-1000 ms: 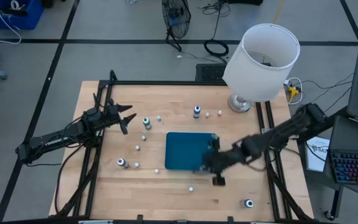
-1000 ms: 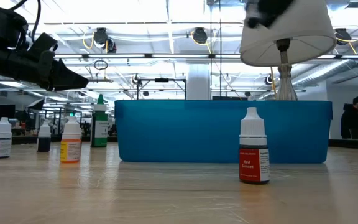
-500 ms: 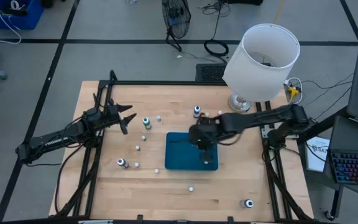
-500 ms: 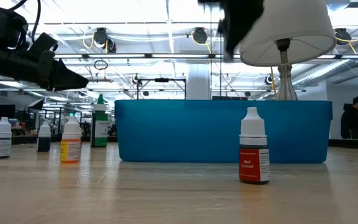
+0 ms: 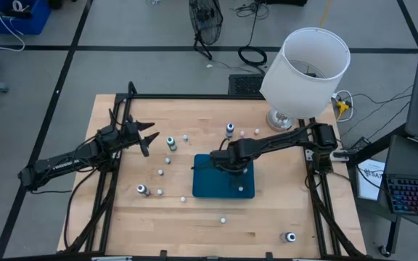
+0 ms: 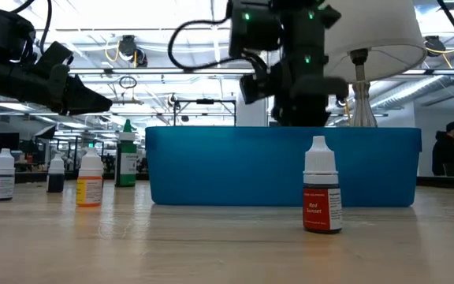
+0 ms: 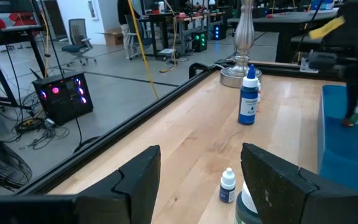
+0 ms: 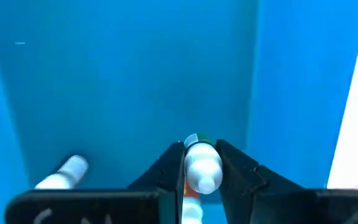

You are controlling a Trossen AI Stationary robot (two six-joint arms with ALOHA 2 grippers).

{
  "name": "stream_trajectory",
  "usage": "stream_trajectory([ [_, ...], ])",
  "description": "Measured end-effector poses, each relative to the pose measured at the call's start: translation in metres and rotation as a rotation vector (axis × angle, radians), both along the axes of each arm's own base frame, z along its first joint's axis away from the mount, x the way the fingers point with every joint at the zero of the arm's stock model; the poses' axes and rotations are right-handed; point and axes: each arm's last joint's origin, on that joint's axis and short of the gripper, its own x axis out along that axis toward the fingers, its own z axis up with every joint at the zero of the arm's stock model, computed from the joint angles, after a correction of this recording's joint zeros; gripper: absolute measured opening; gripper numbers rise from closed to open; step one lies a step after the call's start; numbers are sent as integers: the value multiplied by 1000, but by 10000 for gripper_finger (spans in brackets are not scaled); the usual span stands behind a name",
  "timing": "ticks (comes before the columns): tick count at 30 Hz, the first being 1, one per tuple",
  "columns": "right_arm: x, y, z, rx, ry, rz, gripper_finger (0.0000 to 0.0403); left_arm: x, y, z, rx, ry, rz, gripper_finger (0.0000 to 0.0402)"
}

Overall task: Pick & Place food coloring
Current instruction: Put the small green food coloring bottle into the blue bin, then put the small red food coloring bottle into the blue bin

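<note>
My right gripper (image 5: pixel 223 165) hangs over the far part of the teal tray (image 5: pixel 207 190), fingers pointing down, shut on a small food coloring bottle (image 8: pixel 201 169) with a white cap. Another bottle (image 8: pixel 64 173) lies on the tray floor. More food coloring bottles stand on the table: a blue one (image 5: pixel 229 130), a green one (image 5: pixel 170 143), one at the near left (image 5: pixel 143 190) and a red one (image 6: pixel 321 188). My left gripper (image 5: pixel 148 141) waits open at the table's left side, level, above the wood. My right gripper pinches the bottle between its two fingers at the white cap end (image 8: pixel 204 163). The fingers come from above, pointing down into the tray. The bottle is clear of the tray floor; its green-labelled body (image 8: pixel 192 194) runs back between the fingers.
A lamp with a white shade (image 5: pixel 307 69) stands at the far right corner, its base (image 7: pixel 240 73) on the wood. Whitish bottle dots (image 5: pixel 160 172) are scattered left of the tray, and one bottle (image 5: pixel 289 236) stands near the front right corner.
My right gripper has swung from beyond the tray's near right corner toward the far left, over the tray. It has tipped to point straight down and sunk toward the tray floor, staying shut. The left arm has kept still.
</note>
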Motion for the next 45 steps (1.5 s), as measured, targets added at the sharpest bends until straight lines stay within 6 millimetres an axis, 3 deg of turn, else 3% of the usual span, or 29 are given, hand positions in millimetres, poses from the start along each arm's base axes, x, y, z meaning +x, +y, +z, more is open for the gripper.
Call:
stream_trajectory([
  [11,-7,-4,-27,46,-49,-3,60,0,0,0,0,0,0,225],
  [18,-7,-6,-25,-22,-68,-26,133,0,0,0,0,0,0,225],
  [24,-10,-6,-5,-24,-139,-53,153,0,0,0,0,0,-1,225],
  [30,-22,3,40,6,-290,-82,144,0,0,0,0,0,0,225],
  [34,-32,33,74,54,-461,-4,143,0,0,0,0,0,0,225],
  [38,-40,88,96,86,-662,220,139,0,0,0,0,0,0,225],
  [42,-43,145,98,34,-797,415,129,0,0,0,0,0,0,225],
  [45,-38,173,92,3,-765,481,132,0,0,0,0,0,0,225],
])
